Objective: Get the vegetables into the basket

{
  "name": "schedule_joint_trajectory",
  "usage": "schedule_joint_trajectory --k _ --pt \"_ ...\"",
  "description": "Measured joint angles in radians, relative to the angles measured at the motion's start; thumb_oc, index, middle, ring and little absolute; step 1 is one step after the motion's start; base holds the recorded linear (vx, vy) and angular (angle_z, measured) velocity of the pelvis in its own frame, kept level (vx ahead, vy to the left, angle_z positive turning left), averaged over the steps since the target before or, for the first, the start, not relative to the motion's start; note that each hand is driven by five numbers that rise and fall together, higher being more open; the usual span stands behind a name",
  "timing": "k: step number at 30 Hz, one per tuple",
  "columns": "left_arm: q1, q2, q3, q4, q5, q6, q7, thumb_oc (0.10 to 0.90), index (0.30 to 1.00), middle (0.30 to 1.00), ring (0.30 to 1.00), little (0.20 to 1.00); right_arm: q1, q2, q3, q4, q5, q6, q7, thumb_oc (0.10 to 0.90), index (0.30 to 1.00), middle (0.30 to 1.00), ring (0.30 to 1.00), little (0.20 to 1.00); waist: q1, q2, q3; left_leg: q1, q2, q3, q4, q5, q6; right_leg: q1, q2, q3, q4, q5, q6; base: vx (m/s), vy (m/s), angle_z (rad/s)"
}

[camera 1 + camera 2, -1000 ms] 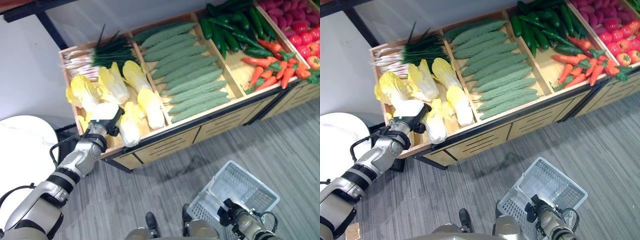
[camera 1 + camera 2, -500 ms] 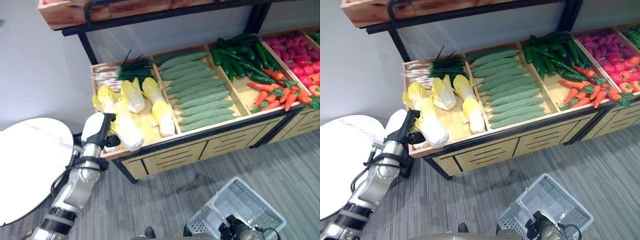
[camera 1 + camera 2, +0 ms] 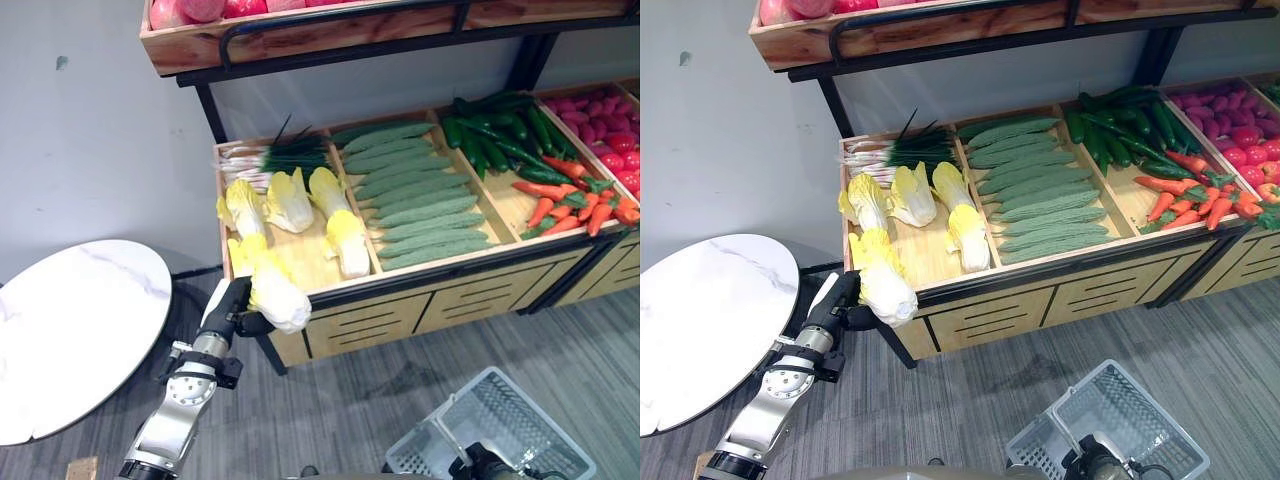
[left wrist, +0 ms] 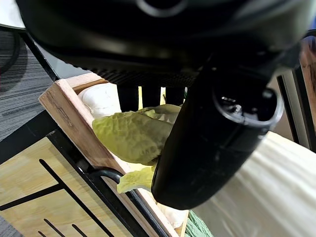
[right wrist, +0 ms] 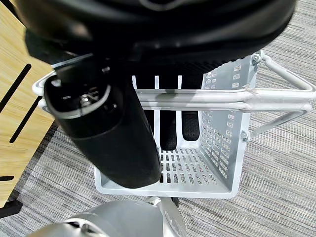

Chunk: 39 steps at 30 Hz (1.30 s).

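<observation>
Since a second ago the left hand (image 3: 232, 308) has drawn back from the produce shelf (image 3: 400, 285), its fingers curled round a napa cabbage (image 3: 277, 296) now off the shelf's front left corner, long axis slanting rightward and down. The basket (image 3: 505, 430) hangs well to the right and lower, its handle gripped by the right hand (image 5: 106, 123).

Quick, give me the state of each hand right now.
Left hand: shut on a napa cabbage, held at the front edge of the wooden crate.
Right hand: shut on the handle of the grey basket.
</observation>
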<state>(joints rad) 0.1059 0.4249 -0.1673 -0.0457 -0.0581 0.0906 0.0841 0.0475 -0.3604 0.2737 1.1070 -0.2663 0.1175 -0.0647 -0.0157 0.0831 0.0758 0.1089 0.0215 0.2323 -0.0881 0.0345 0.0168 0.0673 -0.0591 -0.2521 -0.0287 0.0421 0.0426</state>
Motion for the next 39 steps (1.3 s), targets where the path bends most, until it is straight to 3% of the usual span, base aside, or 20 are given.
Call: schedule_joint_trajectory --k 9,13,16,18,19,20,22,24,26,27,29,31,33,34,35,36,37,38,39 --pt "-0.030 0.019 -0.008 -0.030 0.000 0.001 0.000 0.400 0.300 0.300 0.300 0.300 -0.006 0.007 -0.023 -0.002 0.011 -0.003 -0.002 0.400 0.300 0.300 0.300 0.300 -0.003 -0.018 0.012 0.004 -0.008 0.037 0.001 -0.013 0.013 -0.052 -0.015 0.041 0.075 -0.032 0.024 -0.02 0.134 -0.14" --pt "-0.091 0.051 -0.028 -0.029 0.000 0.001 0.004 0.400 0.300 0.300 0.300 0.300 -0.017 0.020 -0.033 -0.013 0.043 -0.005 -0.004 0.400 0.300 0.300 0.300 0.300 -0.001 -0.049 0.038 -0.006 -0.016 0.087 0.016 -0.027 0.017 -0.122 -0.026 0.089 0.156 -0.060 0.027 -0.05 0.139 -0.32" --pt "-0.126 0.059 -0.047 -0.024 0.000 0.001 0.006 0.400 0.300 0.300 0.300 0.300 -0.026 0.026 -0.033 -0.024 0.047 -0.005 -0.012 0.400 0.300 0.300 0.300 0.300 -0.030 -0.062 0.060 -0.017 -0.028 0.118 0.026 -0.034 0.027 -0.148 -0.026 0.120 0.167 -0.039 0.036 -0.07 0.120 -0.41" --pt "-0.164 0.066 -0.064 -0.012 -0.001 0.001 0.002 0.400 0.300 0.300 0.300 0.300 -0.053 0.029 -0.031 -0.032 0.047 -0.003 -0.017 0.400 0.300 0.300 0.300 0.300 -0.039 -0.069 0.076 -0.024 -0.026 0.189 0.024 -0.041 0.037 -0.172 -0.033 0.151 0.137 -0.013 0.055 -0.03 0.104 -0.86" --pt "-0.176 0.068 -0.071 -0.012 -0.001 0.001 0.010 0.400 0.300 0.300 0.300 0.300 -0.068 0.032 -0.031 -0.032 0.047 -0.003 -0.021 0.400 0.300 0.300 0.300 0.300 -0.038 -0.069 0.084 -0.023 -0.024 0.219 0.024 -0.045 0.042 -0.175 -0.046 0.116 0.122 -0.006 0.058 0.01 0.055 -0.81" --pt "-0.183 0.072 -0.079 -0.012 -0.001 0.001 0.018 0.400 0.300 0.300 0.300 0.300 -0.076 0.031 -0.032 -0.030 0.047 0.001 -0.026 0.400 0.300 0.300 0.300 0.300 -0.031 -0.067 0.095 -0.021 -0.022 0.248 0.025 -0.050 0.048 -0.175 -0.074 0.039 0.116 -0.002 0.065 0.00 0.031 -0.78" --pt "-0.191 0.070 -0.084 -0.012 -0.002 0.001 0.021 0.400 0.300 0.300 0.300 0.300 -0.078 0.028 -0.032 -0.032 0.047 -0.001 -0.024 0.400 0.300 0.300 0.300 0.300 -0.047 -0.062 0.109 -0.019 -0.017 0.267 0.028 -0.055 0.053 -0.174 -0.101 -0.045 0.120 0.003 0.073 0.01 -0.004 -0.38" --pt "-0.192 0.070 -0.088 -0.012 -0.004 0.001 0.022 0.400 0.300 0.300 0.300 0.300 -0.076 0.025 -0.031 -0.023 0.046 0.001 -0.029 0.400 0.300 0.300 0.300 0.300 -0.047 -0.040 0.124 -0.001 0.000 0.309 0.025 -0.056 0.054 -0.180 -0.153 -0.160 0.236 -0.027 0.077 0.03 -0.052 -0.30" --pt "-0.190 0.073 -0.085 -0.013 -0.009 0.001 0.027 0.400 0.300 0.300 0.300 0.300 -0.068 0.025 -0.032 -0.014 0.046 0.003 -0.027 0.400 0.300 0.300 0.300 0.300 -0.023 -0.035 0.124 0.009 0.008 0.324 0.029 -0.071 0.040 -0.161 -0.177 -0.189 0.263 -0.036 0.080 0.03 -0.111 -0.49" --pt "-0.184 0.076 -0.073 -0.014 -0.021 0.002 0.036 0.400 0.300 0.300 0.300 0.300 -0.067 0.028 -0.026 -0.013 0.035 0.007 -0.022 0.400 0.300 0.300 0.300 0.300 -0.017 -0.033 0.124 0.009 0.022 0.359 0.037 -0.067 0.026 -0.120 -0.220 -0.243 0.277 -0.072 0.082 0.03 -0.159 -0.48" --pt "-0.163 0.093 -0.058 -0.019 -0.021 0.002 0.043 0.400 0.300 0.300 0.300 0.300 -0.066 0.016 -0.014 0.007 0.008 0.018 -0.027 0.400 0.300 0.300 0.300 0.300 0.005 -0.032 0.118 0.007 0.048 0.388 0.062 -0.074 0.013 -0.089 -0.241 -0.286 0.288 -0.092 0.091 0.02 -0.240 -0.63" --pt "-0.142 0.099 -0.042 -0.017 -0.021 0.005 0.043 0.400 0.300 0.300 0.300 0.300 -0.073 0.008 0.005 0.005 0.006 0.017 -0.024 0.400 0.300 0.300 0.300 0.300 0.001 -0.028 0.114 0.002 0.080 0.397 0.096 -0.069 -0.002 -0.081 -0.190 -0.274 0.254 -0.089 0.074 -0.02 -0.224 -0.52" --pt "-0.121 0.099 -0.033 -0.023 -0.021 0.005 0.041 0.400 0.300 0.300 0.300 0.300 -0.084 0.017 0.005 -0.005 0.004 0.021 -0.022 0.400 0.300 0.300 0.300 0.300 0.016 -0.049 0.101 -0.052 0.116 0.399 0.201 -0.122 0.015 -0.084 -0.171 -0.243 0.221 -0.082 0.036 -0.08 -0.361 -0.57" --pt "-0.121 0.097 -0.039 -0.041 -0.021 0.004 0.037 0.400 0.300 0.300 0.300 0.300 -0.087 0.004 0.008 -0.028 -0.001 0.027 -0.018 0.400 0.300 0.300 0.300 0.300 0.024 -0.062 0.093 -0.096 0.050 0.360 0.144 -0.137 0.011 -0.088 -0.173 -0.233 0.182 -0.072 0.018 -0.09 -0.363 -0.57" --pt "-0.106 0.092 -0.030 -0.064 -0.021 0.002 0.036 0.400 0.300 0.300 0.300 0.300 -0.084 -0.018 0.012 -0.042 -0.007 0.026 -0.016 0.400 0.300 0.300 0.300 0.300 0.032 -0.041 0.080 -0.096 0.042 0.376 0.065 -0.029 0.015 -0.113 -0.153 -0.246 0.184 -0.070 0.023 -0.09 -0.363 -0.83" --pt "-0.077 0.091 -0.004 -0.084 -0.021 -0.006 0.037 0.400 0.300 0.300 0.300 0.300 -0.092 -0.012 0.015 -0.032 -0.014 0.027 -0.016 0.400 0.300 0.300 0.300 0.300 0.051 -0.027 0.069 -0.085 0.084 0.437 0.082 -0.030 -0.013 -0.122 -0.132 -0.278 0.194 -0.090 0.015 -0.02 -0.113 -0.82" --pt "-0.077 0.088 0.009 -0.073 -0.021 -0.006 0.041 0.400 0.300 0.300 0.300 0.300 -0.092 0.004 0.014 -0.027 -0.019 0.025 -0.022 0.400 0.300 0.300 0.300 0.300 0.057 -0.043 0.071 -0.078 0.094 0.446 0.103 -0.037 -0.014 -0.114 -0.131 -0.274 0.199 -0.096 0.012 -0.12 -0.365 -0.96" --pt "-0.064 0.089 0.028 -0.055 -0.021 0.005 0.046 0.400 0.300 0.300 0.300 0.300 -0.083 0.017 0.047 -0.035 -0.042 0.015 -0.006 0.400 0.300 0.300 0.300 0.300 0.080 -0.074 0.052 -0.074 0.108 0.459 0.152 -0.036 -0.013 -0.128 -0.147 -0.343 0.235 -0.103 0.002 -0.14 -0.402 -0.97" --pt "-0.042 0.092 0.047 -0.055 -0.020 0.004 0.052 0.400 0.300 0.300 0.300 0.300 -0.088 0.020 0.067 -0.043 -0.051 0.008 -0.004 0.400 0.300 0.300 0.300 0.300 0.099 -0.080 0.046 -0.071 0.121 0.465 0.179 -0.036 -0.013 -0.143 -0.162 -0.414 0.267 -0.109 -0.015 -0.18 -0.562 -1.14"
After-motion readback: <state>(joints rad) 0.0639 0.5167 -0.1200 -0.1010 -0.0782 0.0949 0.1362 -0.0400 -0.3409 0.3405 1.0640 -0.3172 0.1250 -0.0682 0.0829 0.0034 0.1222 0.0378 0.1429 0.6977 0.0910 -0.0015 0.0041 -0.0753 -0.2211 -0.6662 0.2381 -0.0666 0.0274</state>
